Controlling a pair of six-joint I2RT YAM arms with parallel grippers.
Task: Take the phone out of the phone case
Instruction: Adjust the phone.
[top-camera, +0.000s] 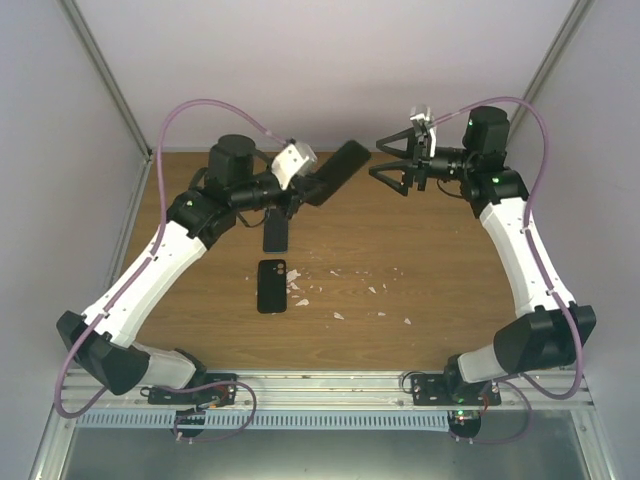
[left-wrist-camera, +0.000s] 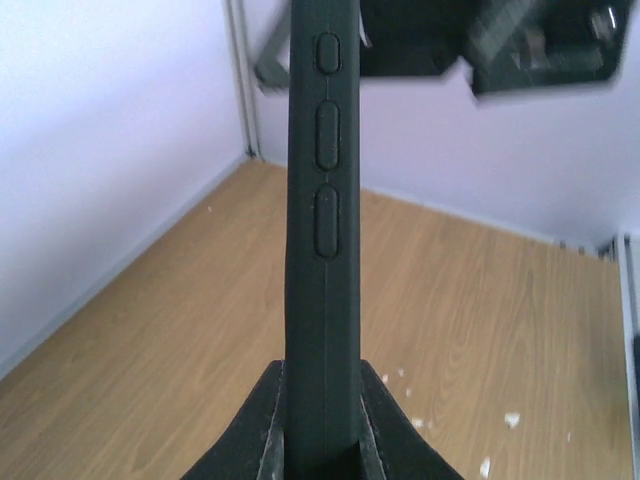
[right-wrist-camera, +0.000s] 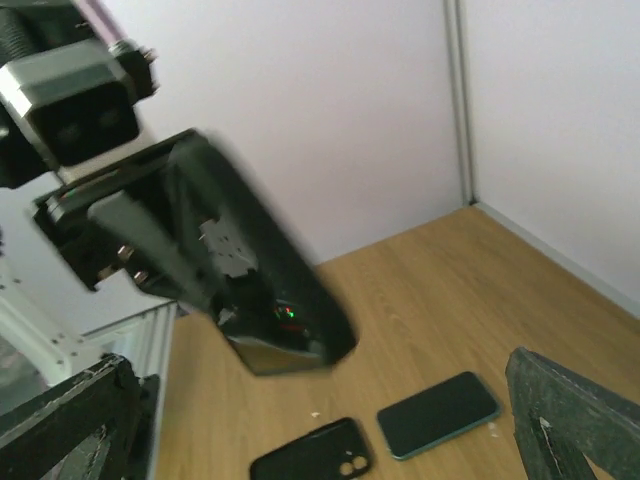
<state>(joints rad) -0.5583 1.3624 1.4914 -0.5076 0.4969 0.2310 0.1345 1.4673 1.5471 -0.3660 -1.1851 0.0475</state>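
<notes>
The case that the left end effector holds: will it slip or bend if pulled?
Held case: its side looks matte and rubbery, so probably grippy, not slippery. The left end effector clamps only one end, so a pull at the far end may pivot it.

Overhead rear view; two close wrist views, table (top-camera: 450, 300) shared.

Robot lab cell, white walls (top-camera: 300, 60), wooden table (top-camera: 430, 260)
</notes>
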